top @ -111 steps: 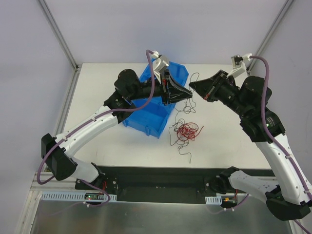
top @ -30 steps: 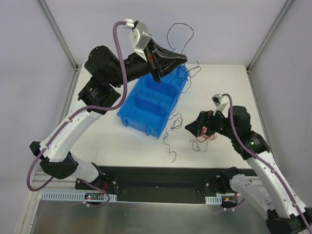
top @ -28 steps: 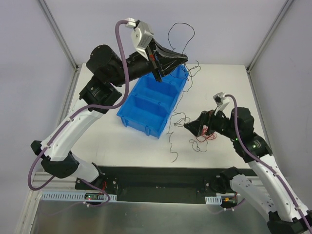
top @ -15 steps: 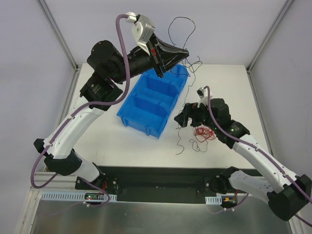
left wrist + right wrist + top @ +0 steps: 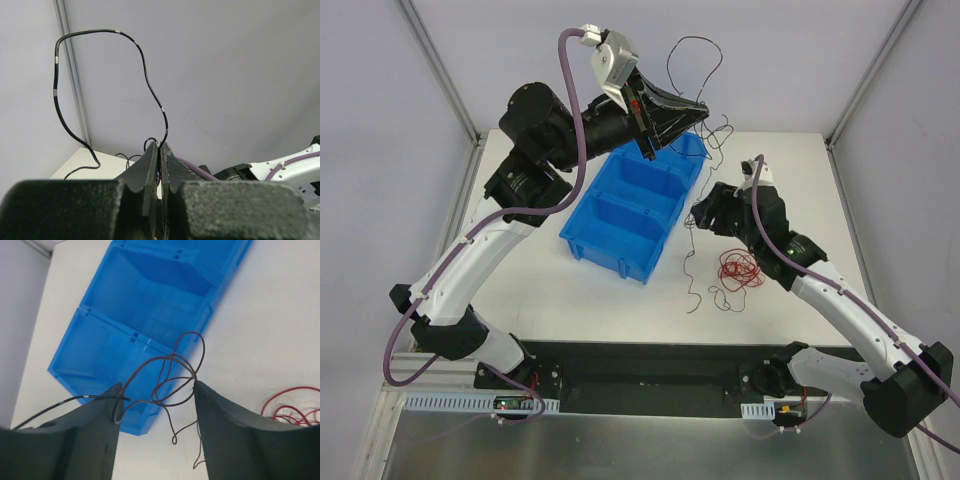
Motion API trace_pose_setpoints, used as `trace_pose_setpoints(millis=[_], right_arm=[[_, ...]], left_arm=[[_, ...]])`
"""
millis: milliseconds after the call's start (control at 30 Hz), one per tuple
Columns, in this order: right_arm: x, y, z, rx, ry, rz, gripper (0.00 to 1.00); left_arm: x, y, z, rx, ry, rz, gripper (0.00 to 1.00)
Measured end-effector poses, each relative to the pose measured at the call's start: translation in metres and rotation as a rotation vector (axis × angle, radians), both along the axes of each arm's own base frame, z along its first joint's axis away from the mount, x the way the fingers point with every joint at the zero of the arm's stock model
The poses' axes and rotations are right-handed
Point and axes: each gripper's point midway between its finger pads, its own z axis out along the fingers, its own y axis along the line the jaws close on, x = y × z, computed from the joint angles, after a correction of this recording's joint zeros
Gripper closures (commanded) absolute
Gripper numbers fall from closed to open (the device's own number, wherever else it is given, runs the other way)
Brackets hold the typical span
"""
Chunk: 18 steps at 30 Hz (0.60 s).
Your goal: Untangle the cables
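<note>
My left gripper (image 5: pixel 692 110) is raised high above the table's far side, shut on a thin black cable (image 5: pixel 55 75) that loops upward from its fingertips. More black strands (image 5: pixel 692 270) hang from it down to the table. My right gripper (image 5: pixel 156 389) is up among these strands beside the bin. Its jaws stand apart, with dark loops of cable (image 5: pixel 172 372) between them touching both fingers (image 5: pixel 202 395). A small bunch of red cables (image 5: pixel 741 270) lies on the table below the right arm, with its edge showing in the right wrist view as red cables (image 5: pixel 295 402).
A blue three-compartment bin (image 5: pixel 610 255) sits slanted on the white table (image 5: pixel 540 290), under the left arm. From the right wrist, the blue bin (image 5: pixel 150 295) looks empty. Metal frame posts (image 5: pixel 445 75) stand at the back corners.
The right gripper came down along the hanging black strands, and its jaws narrowed around the loops. The left gripper stayed high, still clamped on the black cable.
</note>
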Motion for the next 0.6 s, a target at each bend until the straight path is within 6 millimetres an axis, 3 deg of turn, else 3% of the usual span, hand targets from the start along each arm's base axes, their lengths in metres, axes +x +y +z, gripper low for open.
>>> trace_pose_setpoints(millis=[100,267,467,600], right_arm=[[0.006,-0.013,-0.004,-0.026,0.011,-0.087,0.58],[0.009,-0.043,-0.02,-0.105,0.041,-0.233,0.99],[0.0,-0.084,-0.057,-0.24,0.113,-0.377,1.0],[-0.018,-0.118,-0.09,-0.3,0.194,-0.436,1.0]], left_arm=[[0.0,0.0,-0.001,0.003,0.002,-0.001,1.0],[0.0,0.0,-0.001,0.005,0.003,0.0,1.0],[0.003,-0.002,-0.008,0.024,-0.005,0.009,1.0],[0.011,0.0,-0.022,0.059,-0.002,0.055,1.0]])
